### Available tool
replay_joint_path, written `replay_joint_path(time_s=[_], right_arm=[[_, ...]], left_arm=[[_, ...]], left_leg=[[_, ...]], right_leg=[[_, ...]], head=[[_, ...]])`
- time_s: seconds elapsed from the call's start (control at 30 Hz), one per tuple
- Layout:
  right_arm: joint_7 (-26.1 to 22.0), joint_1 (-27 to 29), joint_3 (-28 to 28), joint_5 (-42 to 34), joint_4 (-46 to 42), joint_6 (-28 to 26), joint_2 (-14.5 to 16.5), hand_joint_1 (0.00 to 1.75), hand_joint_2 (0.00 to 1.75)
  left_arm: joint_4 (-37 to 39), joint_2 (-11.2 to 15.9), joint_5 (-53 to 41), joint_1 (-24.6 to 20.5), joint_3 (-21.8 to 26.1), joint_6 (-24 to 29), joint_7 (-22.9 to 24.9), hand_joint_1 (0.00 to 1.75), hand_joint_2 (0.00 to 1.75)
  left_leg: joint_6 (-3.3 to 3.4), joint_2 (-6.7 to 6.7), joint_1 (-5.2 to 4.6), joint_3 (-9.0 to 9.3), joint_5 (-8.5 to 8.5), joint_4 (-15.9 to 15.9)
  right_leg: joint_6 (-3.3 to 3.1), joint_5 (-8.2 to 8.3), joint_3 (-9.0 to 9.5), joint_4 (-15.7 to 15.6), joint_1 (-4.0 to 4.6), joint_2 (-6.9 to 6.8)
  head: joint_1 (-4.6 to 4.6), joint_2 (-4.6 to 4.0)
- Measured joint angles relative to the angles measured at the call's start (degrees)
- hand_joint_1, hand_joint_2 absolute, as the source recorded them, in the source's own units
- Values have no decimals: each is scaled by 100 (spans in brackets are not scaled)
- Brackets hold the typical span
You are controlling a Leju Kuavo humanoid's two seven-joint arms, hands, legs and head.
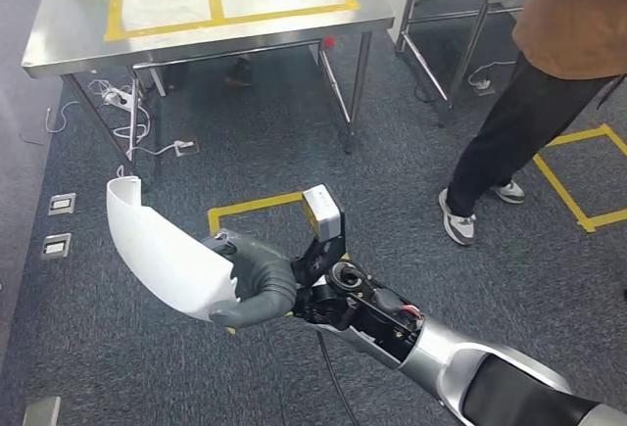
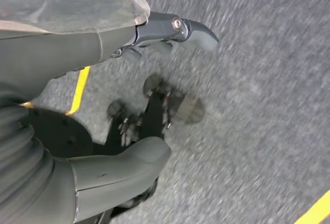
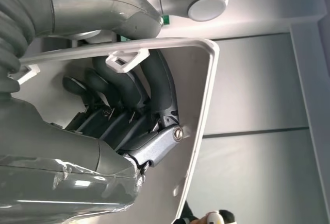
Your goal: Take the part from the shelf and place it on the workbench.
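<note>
White part [image 1: 159,250] gripped by right hand [image 1: 259,284]; any markings unreadable, perhaps unmarked.

Your white part [image 1: 159,255] looks like smooth moulded plastic, matt outside, with a faint sheen on its inner face. The right robot hand [image 1: 259,284] gripping it reads as matt grey rubbery plastic; its arm [image 1: 473,367] is satin silver metal. The surface [image 1: 221,5] ahead is brushed steel, dully reflective, marked with yellow tape. Your floor [image 1: 384,181] is rough dark carpet.
</note>
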Motion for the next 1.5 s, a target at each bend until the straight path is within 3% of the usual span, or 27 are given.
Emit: replay_joint_path(time_s=[0.1, 0.13, 0.17, 0.2, 0.27, 0.3, 0.33, 0.37, 0.43, 0.5, 0.6, 0.67, 0.7, 0.77, 0.83, 0.93, 1.0, 1.03, 1.1, 1.13, 1.17, 1.2, 1.27, 1.3, 1.33, 1.4, 1.5], right_arm=[[0, 8, -1, 0, 1, 0, -7, 166, 175], [1, 19, -1, 0, 2, -1, -13, 166, 175], [2, 27, 0, 0, 3, -1, -19, 166, 175], [2, 29, 0, 0, 3, -1, -23, 166, 175], [1, 31, 0, 0, 4, -1, -33, 166, 175], [-1, 36, 1, 0, 8, -1, -39, 166, 175], [-1, 42, 1, 0, 11, -1, -45, 166, 175], [-2, 46, 0, 0, 14, -2, -50, 166, 175], [-3, 39, -3, 0, 7, -2, -48, 166, 175], [-7, 20, -3, 0, -7, 0, -43, 166, 175], [-8, 18, 0, 0, -12, 6, -42, 166, 175], [-6, 27, 2, 0, -10, 8, -42, 166, 175], [-5, 28, 3, 0, -10, 9, -42, 166, 175], [-2, 27, 3, 0, -10, 14, -42, 166, 175], [4, 25, 4, 0, -11, 24, -42, 166, 175], [14, 24, 3, 0, -13, 34, -42, 166, 175], [14, 16, 1, 0, -14, 37, -42, 166, 175], [13, 10, -1, 0, -15, 37, -42, 166, 175], [11, 11, -1, 0, -14, 38, -43, 166, 175], [11, 22, -1, 0, -13, 37, -44, 166, 175], [11, 36, -1, 0, -12, 37, -44, 166, 175], [12, 46, -1, 0, -11, 37, -44, 166, 175], [12, 46, -1, 0, -11, 37, -44, 166, 175], [11, 41, -2, -1, -11, 35, -44, 166, 175], [10, 33, -2, -1, -12, 33, -44, 166, 175], [9, 25, -4, -1, -12, 27, -44, 166, 175], [11, 19, -8, -1, -21, 24, -37, 166, 175]], left_arm=[[0, 4, -1, 1, 1, 1, 0, 0, 175], [0, 2, 0, 5, 1, 1, 0, 0, 175], [0, -1, 1, 11, 1, 1, 0, 0, 175], [0, -5, 1, 15, 1, 0, 0, 0, 175], [0, -21, 4, 17, 1, -5, 1, 0, 175], [0, -30, 9, 16, 1, -8, 2, 0, 175], [0, -36, 14, 13, 1, -11, 8, 0, 175], [0, -40, 20, 11, 1, -13, 15, 0, 175], [0, -40, 25, 1, -1, -15, 26, 0, 175], [0, -43, 26, -13, -2, -21, 28, 0, 175], [0, -45, 26, -29, -2, -30, 31, 0, 175], [0, -40, 32, -8, -2, -30, 37, 0, 175], [0, -37, 36, 2, -2, -30, 40, 0, 175], [0, -27, 41, 10, -2, -30, 42, 0, 175], [0, -22, 50, 1, -2, -34, 42, 0, 175], [0, -23, 67, 3, -2, -40, 42, 0, 175], [0, -26, 74, 9, -1, -43, 41, 0, 175], [0, -26, 74, 4, -1, -44, 41, 0, 175], [0, -21, 74, -5, 1, -45, 40, 0, 175], [0, -20, 74, -6, 1, -45, 40, 0, 175], [0, -20, 74, 0, 1, -45, 39, 0, 175], [0, -21, 75, 7, 1, -45, 39, 0, 175], [0, -29, 75, 17, 1, -45, 40, 0, 175], [0, -35, 75, 13, 1, -45, 40, 0, 175], [0, -39, 73, 4, 1, -45, 40, 0, 175], [0, -44, 64, -13, 1, -45, 39, 0, 175], [0, -42, 56, -24, -1, -46, 39, 0, 175]], left_leg=[[44, -7, 1, 201, -141, -24], [45, -14, 0, 278, -201, -24], [42, -23, -2, 366, -266, -24], [35, -31, -4, 462, -332, -25], [10, -42, -11, 643, -463, -20], [-13, -56, -17, 695, -520, -19], [-45, -65, -21, 723, -570, -19], [-79, -73, -27, 744, -599, -15], [-134, -69, -27, 764, -621, 1], [-184, -41, -15, 590, -620, 341], [-287, -17, 27, -160, -913, 1391], [-342, -11, 68, -487, -1017, 1584], [-362, -7, 87, -508, -875, 1394], [-381, 17, 115, -353, -266, 640], [-334, 52, 101, -221, 97, 99], [-202, 49, 68, -190, 122, 51], [-127, 43, 78, -124, 94, 33], [-89, 42, 81, -84, 70, 22], [-31, 42, 52, -12, 3, 23], [-13, 36, 32, 30, -34, 24], [-4, 28, 13, 83, -77, 25], [0, 18, -6, 149, -124, 26], [-2, 0, -31, 291, -222, 22], [-13, -8, -43, 343, -263, 21], [-30, -16, -48, 369, -293, 20], [-76, -19, -50, 375, -318, 11], [-155, 0, -57, 356, -413, 104]], right_leg=[[50, -369, -738, 1090, -5, 0], [54, -452, -940, 1259, -5, 1], [49, -433, -1062, 1244, -3, 1], [31, -276, -1101, 1048, 2, 1], [-47, 417, -1063, 342, 38, 6], [-91, 681, -1039, 56, 61, 8], [-133, 891, -1013, -127, 82, 10], [-172, 956, -1000, -205, 95, 9], [-232, 966, -898, -260, 83, 9], [-273, 960, -778, -362, 54, 7], [-317, 887, -644, -429, 37, -7], [-315, 799, -549, -429, 28, 5], [-301, 748, -484, -429, 18, 14], [-249, 637, -366, -428, -4, 22], [-175, 544, -299, -416, -1, 28], [-61, 444, -257, -431, 10, 32], [-4, 301, -305, -250, -4, 21], [15, 167, -432, 27, -11, 16], [30, -135, -883, 875, -13, 10], [27, -204, -1108, 1227, -11, 10], [15, -159, -1254, 1389, -8, 10], [-8, 7, -1292, 1317, 0, 10], [-95, 557, -1085, 604, 38, 14], [-139, 760, -943, 240, 63, 13], [-175, 860, -815, -44, 85, 12], [-209, 823, -700, -242, 107, 14], [-243, 796, -580, -392, 54, 27]], head=[[54, 0], [71, 0], [90, 0], [112, 0], [156, 0], [161, 0], [159, 0], [147, 0], [130, 0], [102, 0], [52, 0], [39, 0], [31, 0], [8, 0], [-37, 0], [-45, 0], [-17, 0], [10, 0], [68, 0], [92, 0], [111, 0], [126, 0], [161, 0], [154, 0], [154, 0], [145, 0], [131, 0]])
